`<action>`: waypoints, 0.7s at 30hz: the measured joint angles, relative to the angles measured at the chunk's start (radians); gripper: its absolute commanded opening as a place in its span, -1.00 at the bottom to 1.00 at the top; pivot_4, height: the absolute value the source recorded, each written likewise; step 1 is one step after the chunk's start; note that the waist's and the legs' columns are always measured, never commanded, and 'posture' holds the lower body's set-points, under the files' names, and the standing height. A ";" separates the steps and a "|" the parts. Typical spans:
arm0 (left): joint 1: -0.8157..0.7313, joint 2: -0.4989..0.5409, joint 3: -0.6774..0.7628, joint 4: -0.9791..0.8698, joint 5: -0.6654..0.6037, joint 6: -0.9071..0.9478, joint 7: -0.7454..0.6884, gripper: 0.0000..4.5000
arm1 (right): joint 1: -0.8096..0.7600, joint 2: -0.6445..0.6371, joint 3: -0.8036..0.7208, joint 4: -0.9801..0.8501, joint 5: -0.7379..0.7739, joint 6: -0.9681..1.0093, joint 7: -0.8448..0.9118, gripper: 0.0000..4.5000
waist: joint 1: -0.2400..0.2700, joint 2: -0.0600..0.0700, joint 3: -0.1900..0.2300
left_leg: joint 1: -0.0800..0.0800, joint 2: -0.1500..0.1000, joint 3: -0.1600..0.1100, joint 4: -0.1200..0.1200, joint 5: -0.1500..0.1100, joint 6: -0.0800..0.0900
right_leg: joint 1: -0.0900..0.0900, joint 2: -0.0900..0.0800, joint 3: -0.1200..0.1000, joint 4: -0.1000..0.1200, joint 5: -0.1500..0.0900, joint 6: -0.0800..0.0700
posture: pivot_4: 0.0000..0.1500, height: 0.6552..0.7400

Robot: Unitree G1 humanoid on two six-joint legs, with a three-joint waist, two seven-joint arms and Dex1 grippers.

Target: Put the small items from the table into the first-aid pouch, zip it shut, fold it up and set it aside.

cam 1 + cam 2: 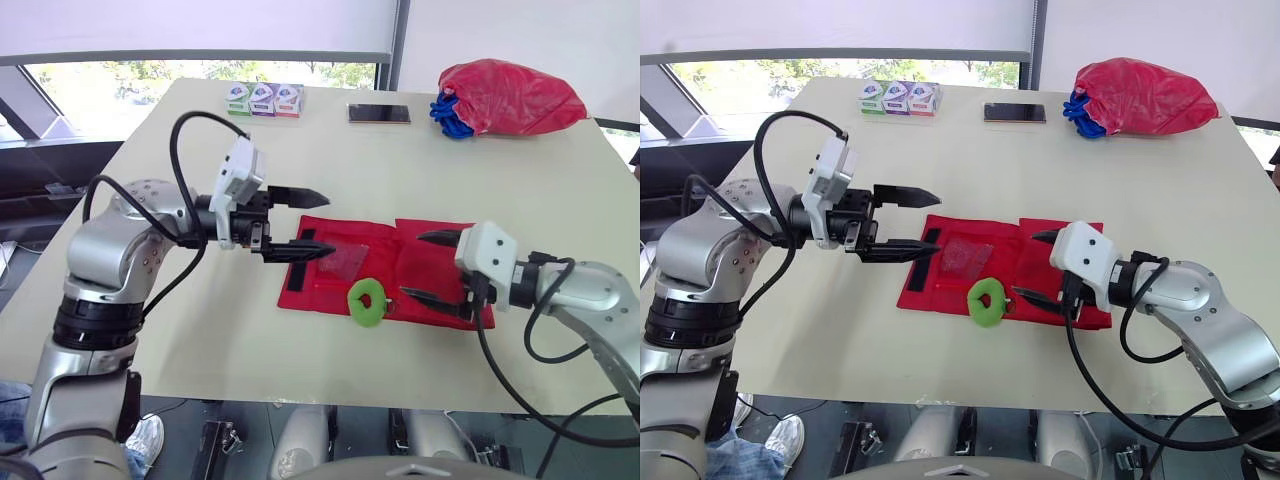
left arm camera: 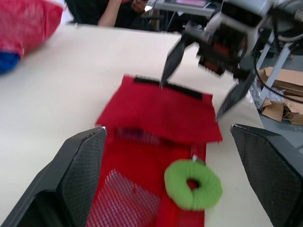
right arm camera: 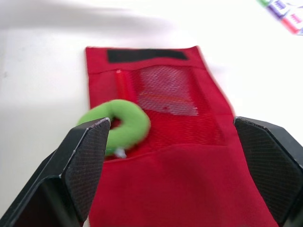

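Packing is looking unfinished: the red first-aid pouch is lying unfolded and flat on the table, and the green ring is resting on its near edge, partly overhanging onto the tabletop, outside the mesh pocket. We are holding the left gripper wide open at the pouch's left end, and the right gripper is spreading just as wide over the right flap. To do this step well, we are judging that the right gripper should be pinning the flap while the left is closing across the pouch's left end rather than the zipper's ring, lifting only slightly and folding it over. Dragging is risking bunched fabric.
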 measured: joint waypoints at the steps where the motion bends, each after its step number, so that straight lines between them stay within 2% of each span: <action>1: 0.016 0.001 0.002 0.012 0.004 0.003 0.010 1.00 | 0.007 0.004 -0.016 0.001 0.013 -0.001 0.000 0.97 | 0.000 0.000 0.000 | 0.000 0.000 0.000 0.000 0.000 0.000 | 0.000 0.000 0.000 0.000 0.000 0.000 | 1.00 1.00; 9: 0.148 -0.048 0.044 0.107 0.030 0.077 0.179 1.00 | 0.055 0.017 -0.218 -0.014 0.189 0.002 0.013 0.97 | 0.001 0.000 0.000 | 0.000 0.000 0.000 0.000 0.000 0.000 | 0.001 -0.001 0.000 0.000 0.000 0.000 | 1.00 1.00; 16: 0.152 -0.094 0.110 0.252 0.025 0.216 0.305 1.00 | 0.065 -0.020 -0.324 -0.034 0.346 0.032 0.014 0.97 | 0.001 0.000 0.000 | 0.000 0.000 -0.001 0.000 0.000 0.000 | 0.001 -0.001 -0.001 0.000 0.001 0.000 | 1.00 1.00; 21: 0.133 -0.105 0.147 0.274 -0.051 0.389 0.316 1.00 | 0.067 -0.061 -0.350 -0.054 0.410 0.042 0.030 0.97 | 0.002 0.000 0.000 | 0.001 0.000 -0.001 0.000 0.000 0.000 | 0.002 -0.002 -0.001 0.000 0.000 0.000 | 1.00 1.00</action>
